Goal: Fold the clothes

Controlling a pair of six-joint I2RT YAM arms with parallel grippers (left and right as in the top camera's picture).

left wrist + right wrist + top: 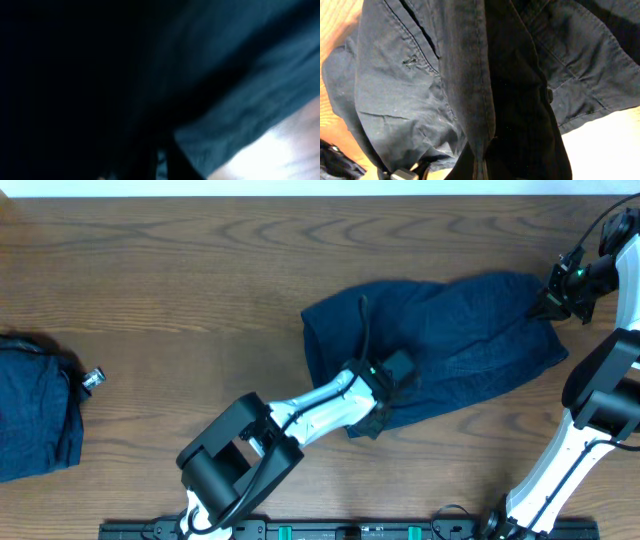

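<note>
A dark navy garment [450,340] lies rumpled across the middle of the table. My left gripper [383,395] sits at its near edge, shut on the cloth. In the left wrist view the navy cloth [240,100] fills nearly the whole frame, and a thin strip of it shows pinched between the dark fingers at my left gripper [162,167]. My right gripper [549,298] is at the garment's far right corner, shut on it. The right wrist view shows a fold of the garment [410,75] running down into my right gripper [481,170].
A second navy garment [35,405] lies bunched at the table's left edge, with a small shiny silver knob [93,379] beside it. Bare wooden tabletop [200,270] lies between the two garments. The right arm's white links [560,450] stand at the front right.
</note>
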